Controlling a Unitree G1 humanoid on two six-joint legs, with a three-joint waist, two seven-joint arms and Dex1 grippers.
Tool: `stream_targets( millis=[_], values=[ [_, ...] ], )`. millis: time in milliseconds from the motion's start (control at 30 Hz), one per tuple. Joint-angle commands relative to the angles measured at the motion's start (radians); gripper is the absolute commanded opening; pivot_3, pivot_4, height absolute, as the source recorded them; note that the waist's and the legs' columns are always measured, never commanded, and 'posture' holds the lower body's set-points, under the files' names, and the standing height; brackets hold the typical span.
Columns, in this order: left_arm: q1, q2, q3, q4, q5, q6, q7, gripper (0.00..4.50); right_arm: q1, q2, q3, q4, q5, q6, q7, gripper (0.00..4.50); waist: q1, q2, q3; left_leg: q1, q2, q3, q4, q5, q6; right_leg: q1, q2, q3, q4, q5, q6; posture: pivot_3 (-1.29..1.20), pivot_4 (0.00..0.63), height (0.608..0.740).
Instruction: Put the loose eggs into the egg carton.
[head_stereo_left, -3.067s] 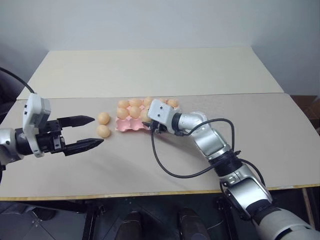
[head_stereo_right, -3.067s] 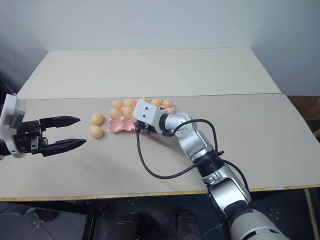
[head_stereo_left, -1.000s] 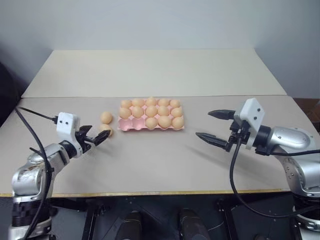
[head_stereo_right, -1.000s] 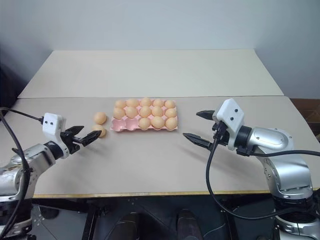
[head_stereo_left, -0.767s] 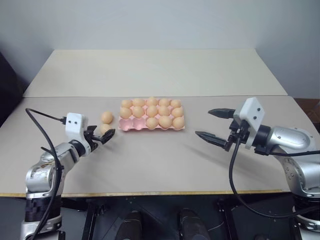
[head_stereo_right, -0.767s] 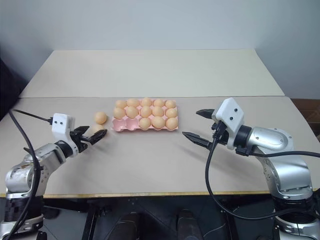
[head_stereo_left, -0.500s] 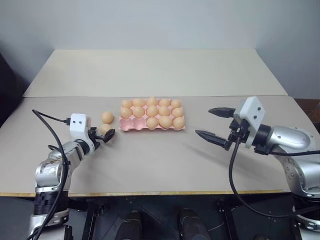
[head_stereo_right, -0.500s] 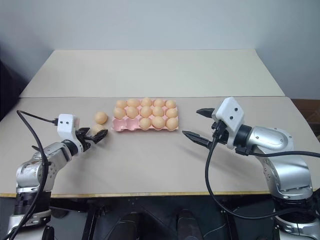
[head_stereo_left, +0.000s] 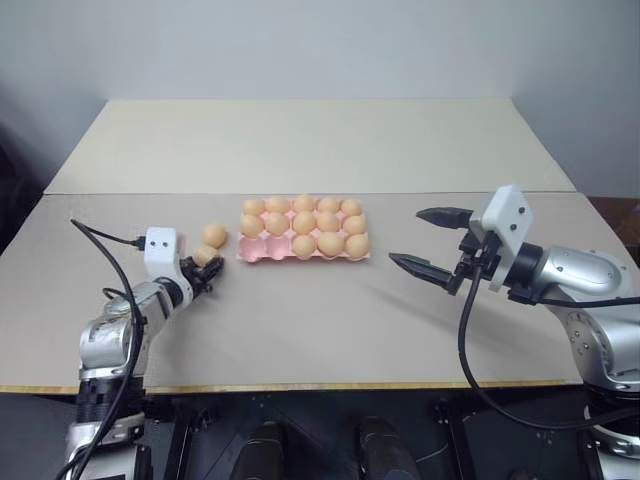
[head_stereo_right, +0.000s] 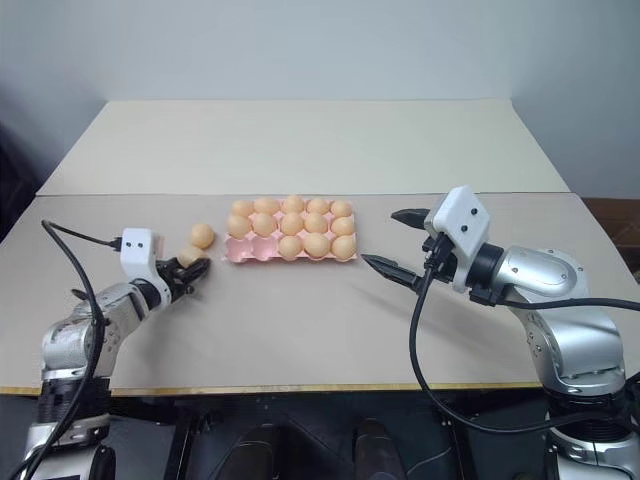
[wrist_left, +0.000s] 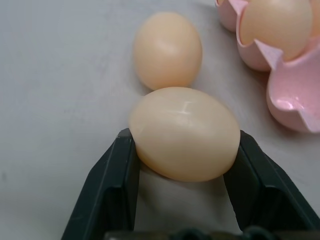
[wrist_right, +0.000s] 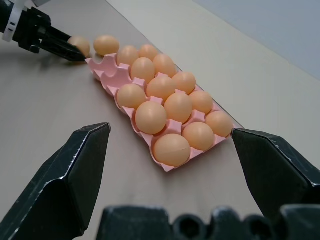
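My left gripper (head_stereo_left: 207, 268) is shut on a loose egg (wrist_left: 184, 131), pale orange-tan, resting on the table just left of the egg carton; both black fingers press its sides. A second loose egg (head_stereo_left: 214, 235) lies just beyond it, touching or nearly touching it. The pink egg carton (head_stereo_left: 258, 252) sits mid-table with several eggs in it and two empty cups (wrist_left: 294, 99) at its near-left corner. My right gripper (head_stereo_left: 406, 236) hovers open to the right of the carton, pointing at it, with nothing between its fingers (wrist_right: 75, 175).
The table (head_stereo_left: 320, 320) is beige with a seam running behind the carton; a second lighter panel (head_stereo_left: 310, 140) lies beyond. Black cables trail from both wrists over the near edge.
My left gripper has closed on the nearer loose egg after edging forward and down around it. My right gripper has moved up and off to the right, and opened.
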Motion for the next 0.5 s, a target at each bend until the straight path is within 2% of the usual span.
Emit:
stream_targets(
  millis=[33, 133, 233, 333, 500],
  values=[
    [0.072, 0.063, 0.097, -0.188, -0.076, 0.052, -0.048, 2.16, 0.006, -0.015, -0.037, -0.053, 0.023, -0.002, -0.018, 4.5, 0.0, 0.0, 0.0, 0.0, 0.0, 0.0, 0.0, 0.0, 0.0, 0.0, 0.0, 0.0, 0.0, 0.0, 0.0, 0.0, 0.15, 0.74],
    [0.106, 0.126, 0.141, -0.304, -0.176, 0.065, -0.156, 2.16, 0.018, -0.017, -0.046, -0.062, 0.025, 0.001, -0.032, 4.5, 0.006, 0.0, 0.0, 0.0, 0.001, 0.0, 0.0, 0.0, 0.0, 0.0, 0.0, -0.001, 0.0, 0.0, 0.0, 0.0, 0.15, 0.74],
    [0.08, 0.154, 0.108, -0.331, -0.229, 0.045, -0.236, 2.16, 0.021, -0.016, -0.043, -0.063, 0.022, -0.003, -0.041, 4.5, 0.02, 0.0, 0.0, 0.001, -0.001, 0.0, 0.0, 0.0, 0.0, 0.002, -0.001, -0.001, -0.001, 0.0, 0.0, 0.0, 0.15, 0.74],
    [-0.018, 0.134, 0.022, -0.287, -0.227, 0.032, -0.26, 2.16, 0.018, -0.011, -0.036, -0.062, 0.017, -0.008, -0.052, 4.5, 0.03, 0.0, 0.0, 0.001, -0.001, 0.0, 0.0, 0.0, 0.0, 0.003, -0.001, -0.001, -0.001, 0.0, 0.0, 0.0, 0.15, 0.74],
    [-0.234, 0.094, -0.177, -0.075, -0.126, -0.028, -0.318, 2.16, 0.005, -0.009, -0.028, -0.059, 0.017, -0.01, -0.064, 4.5, 0.029, 0.0, 0.0, 0.0, -0.001, 0.0, 0.001, 0.0, 0.0, 0.002, -0.001, -0.002, -0.001, 0.0, 0.0, 0.0, 0.15, 0.74]
  ],
)
